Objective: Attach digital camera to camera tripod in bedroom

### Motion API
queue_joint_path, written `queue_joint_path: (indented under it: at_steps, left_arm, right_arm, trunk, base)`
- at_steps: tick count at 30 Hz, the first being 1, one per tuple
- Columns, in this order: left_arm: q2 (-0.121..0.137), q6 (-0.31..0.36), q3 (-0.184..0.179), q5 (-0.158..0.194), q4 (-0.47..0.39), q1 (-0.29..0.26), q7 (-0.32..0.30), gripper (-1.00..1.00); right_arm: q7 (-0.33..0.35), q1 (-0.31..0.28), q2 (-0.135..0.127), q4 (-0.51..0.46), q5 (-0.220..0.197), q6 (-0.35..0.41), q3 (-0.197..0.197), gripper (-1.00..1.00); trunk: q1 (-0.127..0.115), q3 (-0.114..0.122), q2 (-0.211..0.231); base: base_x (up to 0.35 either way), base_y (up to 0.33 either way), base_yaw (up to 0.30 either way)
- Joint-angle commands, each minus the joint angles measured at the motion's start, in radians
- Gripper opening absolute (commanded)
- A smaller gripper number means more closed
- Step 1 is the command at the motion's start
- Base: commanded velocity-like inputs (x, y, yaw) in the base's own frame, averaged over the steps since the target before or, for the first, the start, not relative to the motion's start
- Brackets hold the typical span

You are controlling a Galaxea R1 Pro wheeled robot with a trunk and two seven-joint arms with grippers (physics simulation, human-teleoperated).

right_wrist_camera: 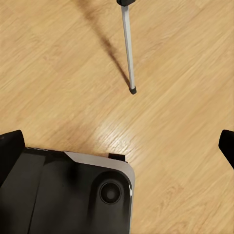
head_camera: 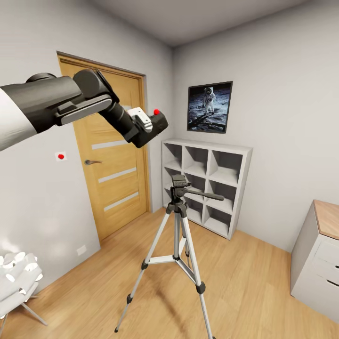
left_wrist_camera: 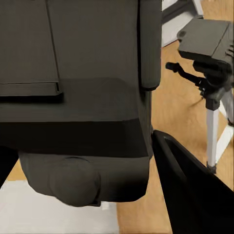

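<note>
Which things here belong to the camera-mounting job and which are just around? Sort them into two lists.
Job:
- digital camera, held up in the left gripper
- camera tripod, standing on the wood floor, head bare

Just around:
- white cube shelves
- oak door
- astronaut picture
- white drawer unit

Around one camera tripod (head_camera: 179, 221) stood one digital camera (head_camera: 153, 126), one door (head_camera: 110, 155), one shelf unit (head_camera: 207, 186), one picture (head_camera: 210, 107).
</note>
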Motion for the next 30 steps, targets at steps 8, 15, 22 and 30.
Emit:
queue_joint_path:
  at_steps: [8,15,22,30]
  left_arm:
    - [0.021,-0.011,0.087,-0.034,-0.001,-0.001,-0.217,-1.0]
    - [0.029,-0.013,0.18,-0.034,-0.021,-0.001,-0.348,-1.0]
    - [0.038,-0.012,0.193,-0.034,-0.059,-0.001,-0.394,-1.0]
    - [0.089,-0.004,0.195,-0.036,-0.118,0.0,-0.453,-1.0]
  right_arm:
    - [-0.002,0.001,0.0,-0.001,0.008,-0.001,0.0,1.0]
    - [-0.002,0.001,0.0,-0.001,0.008,-0.001,0.0,1.0]
    - [-0.002,0.001,0.0,-0.001,0.007,-0.001,0.0,1.0]
    - [-0.002,0.001,0.0,-0.001,0.007,-0.001,0.0,1.0]
  trunk:
    - [0.0,0.0,-0.001]
    - [0.0,0.0,-0.001]
    - [0.0,0.0,-0.001]
    - [0.0,0.0,-0.001]
  base:
    - [0.0,0.0,0.0]
    - [0.0,0.0,0.0]
    - [0.0,0.0,0.0]
    - [0.0,0.0,0.0]
